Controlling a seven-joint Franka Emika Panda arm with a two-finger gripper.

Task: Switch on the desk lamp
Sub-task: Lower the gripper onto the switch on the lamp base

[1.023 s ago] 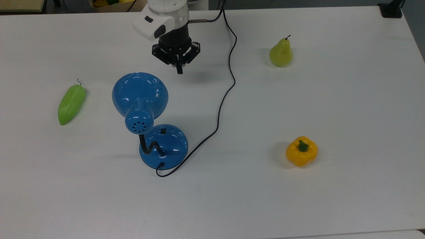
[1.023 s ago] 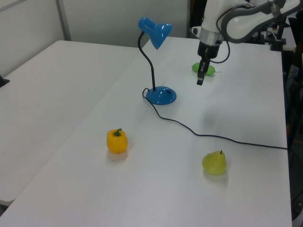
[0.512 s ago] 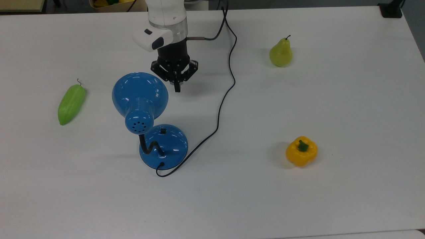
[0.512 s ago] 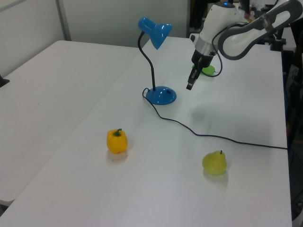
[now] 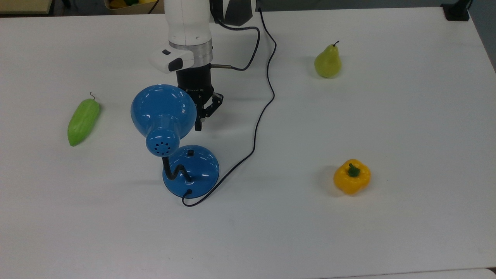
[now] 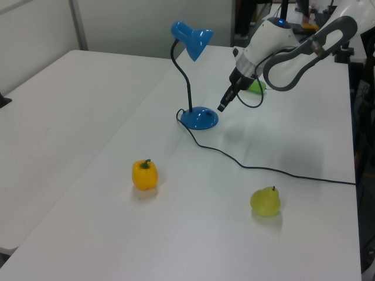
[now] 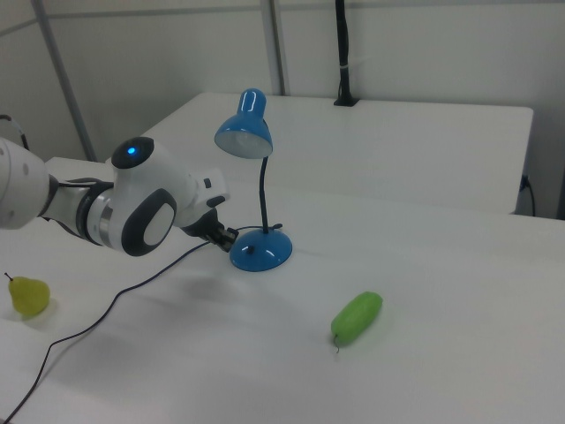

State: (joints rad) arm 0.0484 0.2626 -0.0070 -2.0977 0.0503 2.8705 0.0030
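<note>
Blue gloss marks the desk lamp (image 5: 176, 143) near the worktop (image 5: 348, 232) centre in the top view; my hand (image 5: 198, 128) hangs beside its shade, fingers closed, empty. Left view: fingertips angle toward the domed base. Right view: the base looks stable, slippery; I judge pressing its small switch (image 5: 190, 153) suffices.

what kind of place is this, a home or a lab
Most likely a robotics lab or test room, not a home. A robot arm works over bare white tables pushed together, where a lamp and what look like toy foods, a pear and a pepper, are spread out like test props.
</note>
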